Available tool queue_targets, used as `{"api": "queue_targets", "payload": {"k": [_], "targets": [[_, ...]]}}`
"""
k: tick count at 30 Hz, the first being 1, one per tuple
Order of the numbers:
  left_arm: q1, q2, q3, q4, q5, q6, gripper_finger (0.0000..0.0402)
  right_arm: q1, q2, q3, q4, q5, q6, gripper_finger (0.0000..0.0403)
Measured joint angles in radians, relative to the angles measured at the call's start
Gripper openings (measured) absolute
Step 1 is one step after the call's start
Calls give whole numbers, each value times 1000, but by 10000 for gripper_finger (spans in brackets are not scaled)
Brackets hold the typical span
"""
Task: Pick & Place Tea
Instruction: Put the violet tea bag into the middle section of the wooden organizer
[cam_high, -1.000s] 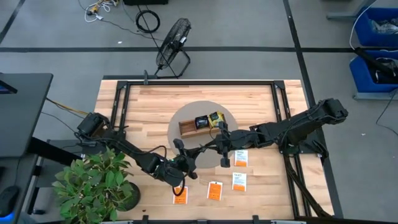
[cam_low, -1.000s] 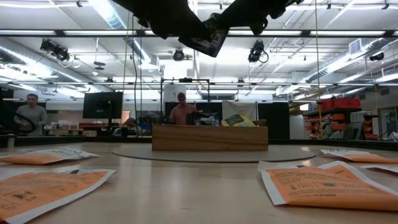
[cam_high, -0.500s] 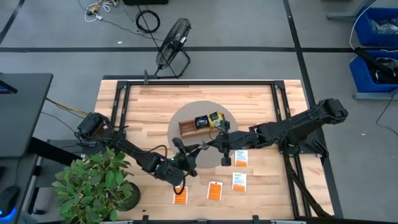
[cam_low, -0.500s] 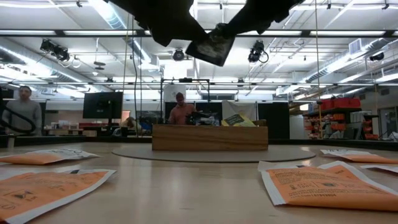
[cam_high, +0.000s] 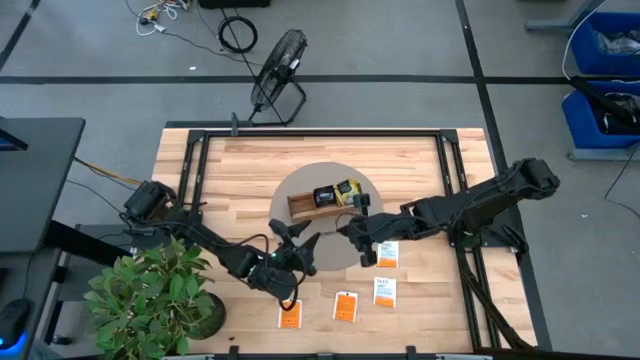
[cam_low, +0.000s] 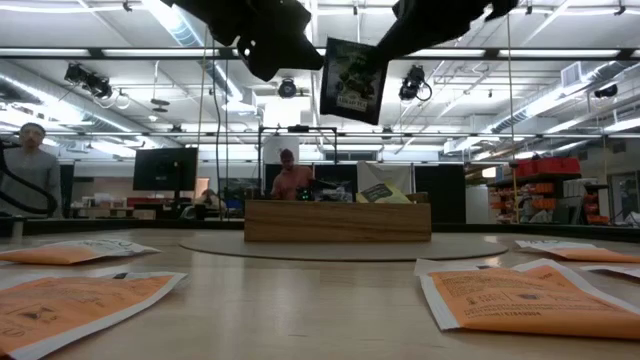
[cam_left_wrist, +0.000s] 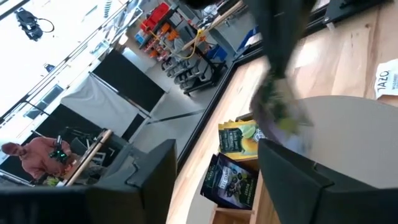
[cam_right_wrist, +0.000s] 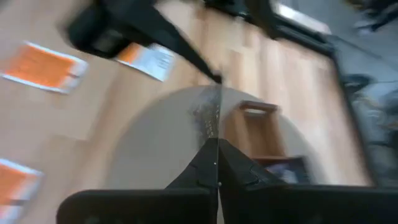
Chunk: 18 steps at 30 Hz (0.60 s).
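Handover over the table's centre: the right gripper (cam_low: 385, 45) is clamped on a dark tea packet (cam_low: 351, 80), hanging clear for the wooden tray (cam_high: 315, 204) just beyond, while the left gripper (cam_high: 291, 238), jaws apart, sits beside it.

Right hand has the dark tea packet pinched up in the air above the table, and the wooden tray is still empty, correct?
Not quite. The right hand does hold the dark tea packet in the air, as the low view shows. But the wooden tray is not empty: the left wrist view shows a yellow-green packet and a dark packet standing in it.
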Motion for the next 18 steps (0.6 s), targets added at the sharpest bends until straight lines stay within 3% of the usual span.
{"api": "queue_targets", "payload": {"k": [5,18], "targets": [[-7,0,0,-1,-4,-1,232,-77,0,0,-13,0,-146,0],[-60,0,0,-13,-79,-6,225,-393,6,-2,2,-299,-273,0]]}}
